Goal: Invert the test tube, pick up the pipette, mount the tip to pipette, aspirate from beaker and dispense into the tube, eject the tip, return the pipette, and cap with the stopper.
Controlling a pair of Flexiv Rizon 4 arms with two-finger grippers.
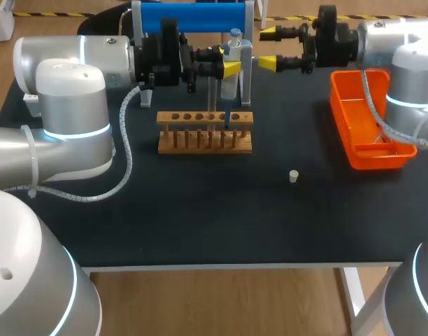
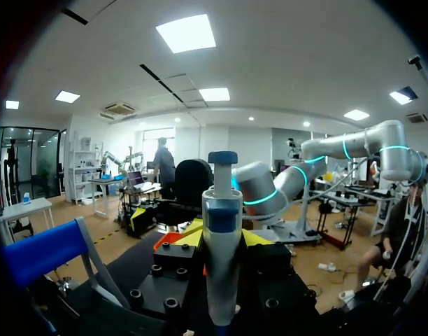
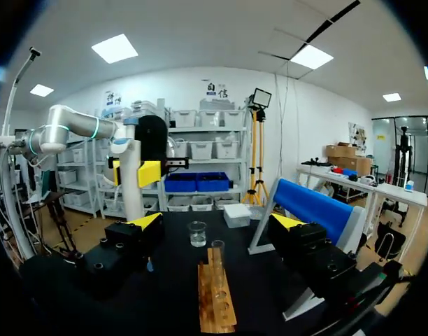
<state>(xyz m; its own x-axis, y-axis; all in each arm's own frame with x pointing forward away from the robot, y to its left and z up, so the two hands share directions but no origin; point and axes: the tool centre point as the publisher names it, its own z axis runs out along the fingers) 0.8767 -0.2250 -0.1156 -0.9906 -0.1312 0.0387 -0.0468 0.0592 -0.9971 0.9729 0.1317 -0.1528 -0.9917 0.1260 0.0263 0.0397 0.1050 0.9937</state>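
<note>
You are pinching the pipette (image 2: 221, 238) upright between the left jaws; likely light, stiff, slick plastic, best gripped mid-barrel. Right jaws are standing spread.

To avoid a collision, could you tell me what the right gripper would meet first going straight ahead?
Most likely the pipette, held upright in the left gripper, which the open right gripper faces across a gap, though depth is unclear.

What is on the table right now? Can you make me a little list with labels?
pipette: upright in left tool, above rack
right tool: open, empty
rack: wooden, mid-table
stopper: alone, apart from rack
bin: orange, right side
beaker: clear glass, beyond rack's end
</note>
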